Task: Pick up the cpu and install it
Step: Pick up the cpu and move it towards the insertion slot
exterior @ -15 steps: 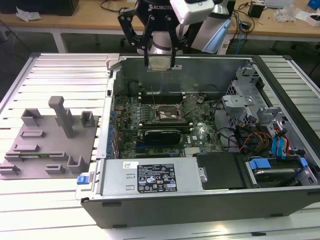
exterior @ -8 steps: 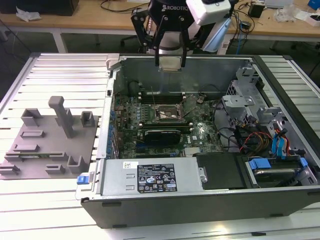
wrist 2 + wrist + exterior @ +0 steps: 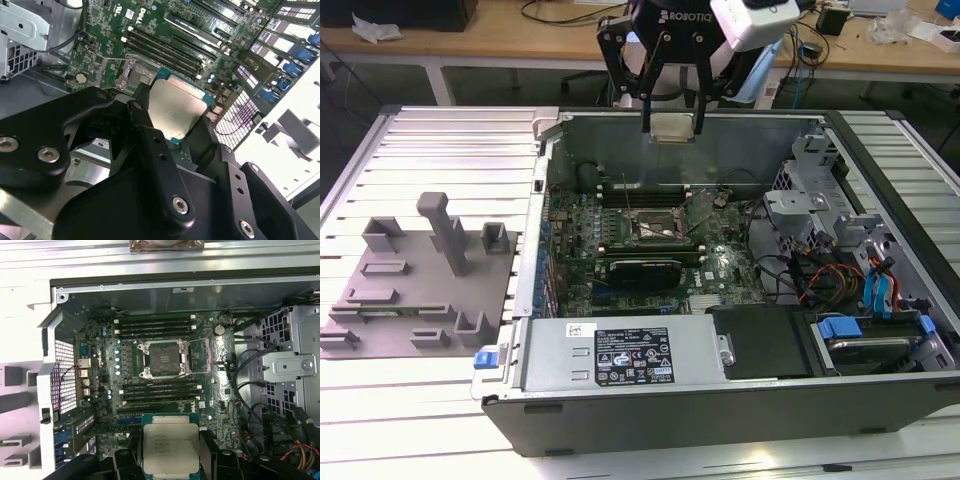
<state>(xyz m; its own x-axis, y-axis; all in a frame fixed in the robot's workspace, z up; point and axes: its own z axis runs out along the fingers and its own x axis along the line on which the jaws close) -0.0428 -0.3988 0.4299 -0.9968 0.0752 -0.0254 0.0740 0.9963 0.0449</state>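
My gripper (image 3: 672, 126) hangs above the motherboard in the open computer case, shut on the cpu (image 3: 672, 126). The cpu is a flat square chip with a silver metal top and a green rim, seen between the black fingers (image 3: 145, 125) in the second wrist view as the cpu (image 3: 175, 107) and in the first wrist view as the cpu (image 3: 170, 442). The motherboard socket (image 3: 658, 228) lies open below the gripper, its metal frame lifted. In the first wrist view the socket (image 3: 164, 359) shows bare, with dark memory slots on both sides.
The case (image 3: 720, 380) stands open on a slatted metal table (image 3: 420, 140). Grey fixture blocks (image 3: 420, 270) sit at the exterior view's left. A drive cage with cables (image 3: 840, 250) fills the case's right side. The power supply (image 3: 630, 355) lies along the front.
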